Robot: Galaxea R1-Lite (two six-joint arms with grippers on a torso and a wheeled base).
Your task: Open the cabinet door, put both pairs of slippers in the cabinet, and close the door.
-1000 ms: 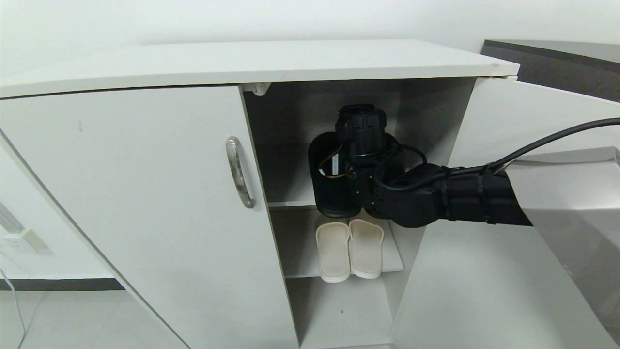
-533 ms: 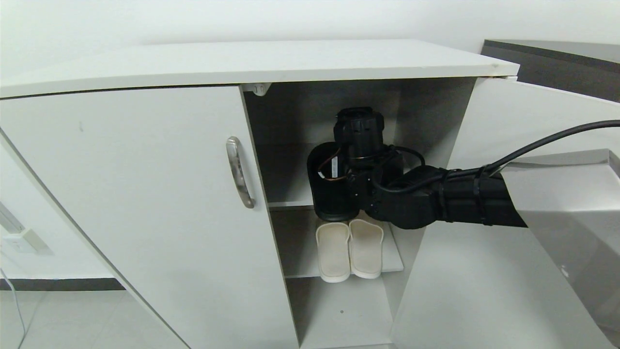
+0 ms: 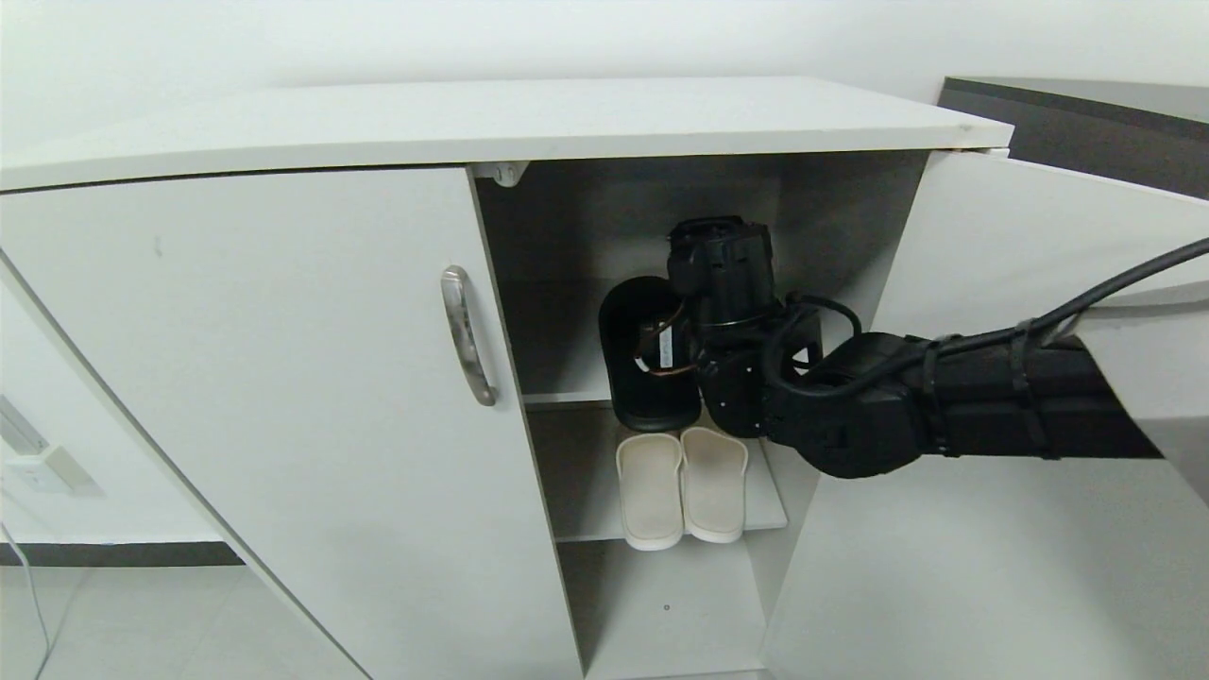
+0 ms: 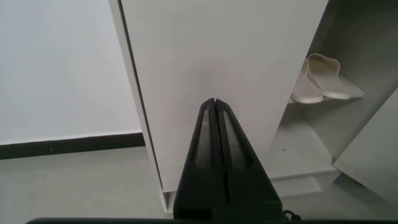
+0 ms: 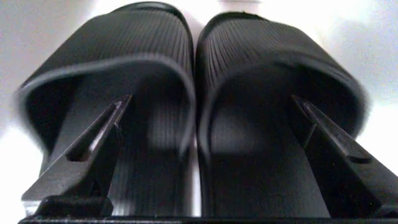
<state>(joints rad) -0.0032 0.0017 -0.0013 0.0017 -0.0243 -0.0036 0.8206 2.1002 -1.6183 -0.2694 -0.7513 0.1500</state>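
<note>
A pair of black slippers [image 3: 635,364] stands on the upper shelf [image 3: 567,397] inside the open cabinet, toes toward the back. My right gripper [image 5: 209,99] is inside the cabinet just in front of them, open, with one finger [image 5: 87,162] at the opening of each slipper [image 5: 149,74] of the pair. In the head view my right wrist [image 3: 727,283] covers the right-hand black slipper. A pair of white slippers [image 3: 680,486] lies side by side on the shelf below. My left gripper [image 4: 214,121] is shut and empty, low in front of the closed left door [image 4: 217,50].
The cabinet's right door [image 3: 992,274] stands open beside my right arm. The left door [image 3: 236,378] is closed, with a metal handle [image 3: 466,335]. The bottom compartment [image 3: 661,604] holds nothing. Grey floor [image 4: 74,186] lies to the left of the cabinet.
My right arm has drawn back and to the right, out toward the cabinet opening. The black slippers have stayed on the upper shelf. The white slippers have not moved.
</note>
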